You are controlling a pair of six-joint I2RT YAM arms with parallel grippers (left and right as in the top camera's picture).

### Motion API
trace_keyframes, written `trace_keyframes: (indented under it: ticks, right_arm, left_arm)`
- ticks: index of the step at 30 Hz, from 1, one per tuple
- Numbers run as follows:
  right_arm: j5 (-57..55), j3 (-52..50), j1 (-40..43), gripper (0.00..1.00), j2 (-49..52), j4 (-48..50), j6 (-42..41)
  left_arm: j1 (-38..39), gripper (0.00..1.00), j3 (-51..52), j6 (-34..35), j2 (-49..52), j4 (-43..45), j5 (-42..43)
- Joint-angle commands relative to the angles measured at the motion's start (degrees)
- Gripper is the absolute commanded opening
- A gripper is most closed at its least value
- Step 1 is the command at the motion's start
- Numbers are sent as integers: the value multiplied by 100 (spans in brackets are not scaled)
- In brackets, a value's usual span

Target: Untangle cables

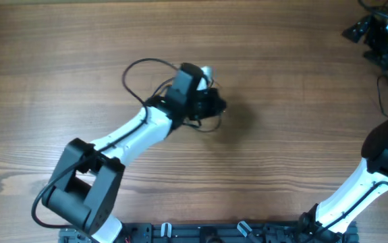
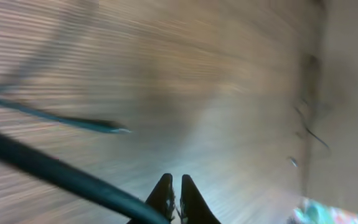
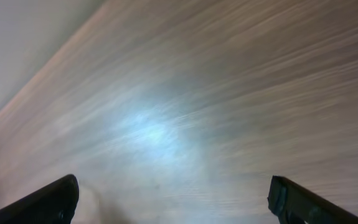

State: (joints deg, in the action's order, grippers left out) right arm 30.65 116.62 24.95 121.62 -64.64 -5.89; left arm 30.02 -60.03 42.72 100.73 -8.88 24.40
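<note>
The cables (image 1: 129, 73) are thin black cords on the wooden table, bunched under my left gripper (image 1: 212, 102). In the blurred left wrist view the left gripper (image 2: 174, 180) has its fingers nearly together on a dark cable (image 2: 42, 165) that runs off to the left. A second thin cord with a plug end (image 2: 113, 129) hangs further out. My right gripper (image 3: 174, 182) is wide open and empty over bare wood. It shows in the overhead view.
My right gripper is held above the table's back right corner. The right arm (image 1: 382, 158) rises at the right edge. A mounting rail (image 1: 214, 233) runs along the front edge. The table's edge (image 2: 309, 93) shows in the left wrist view.
</note>
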Motion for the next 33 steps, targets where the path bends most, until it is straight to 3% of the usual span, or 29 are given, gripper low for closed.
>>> trace_keyframes:
  ticks: [1, 4, 8, 10, 13, 17, 20, 25, 29, 33]
  right_arm:
    - [393, -101, -649, 100, 42, -181, 203]
    - [297, -299, -1338, 100, 42, -177, 129]
    - [-50, -682, -2308, 100, 42, 2, -297]
    - [-227, -1008, -2809, 100, 42, 175, -761]
    - [-251, -1473, -3388, 100, 46, 479, -933]
    - [-234, -1991, -4186, 100, 52, 817, -933]
    - [-240, -2026, -4577, 100, 74, 1008, -820]
    - [-761, -2002, -4750, 100, -26, 1681, 671]
    - [852, -2002, -4763, 100, -260, 1768, 3088]
    - [1274, -2061, -4896, 100, -258, 1753, 4072]
  left_arm:
    - [-706, 7, 2, -46, -356, -374, -234]
    - [-1314, 17, 2, -50, -632, -492, -247]
    - [-1980, 41, 2, -48, -688, -730, -262]
    - [-2197, 100, 2, -50, -688, -1058, -352]
    - [-2354, 100, 2, -50, -688, -1440, -581]
    - [-2393, 100, 2, -48, -688, -2114, -2004]
    - [-2393, 100, 2, -48, -688, -2358, -2498]
    - [-2393, 100, 4, -50, -688, -2514, -2621]
    - [-2553, 100, 4, 638, -688, -2771, -2957]
    - [-2761, 100, 4, 1307, -688, -2682, -2903]
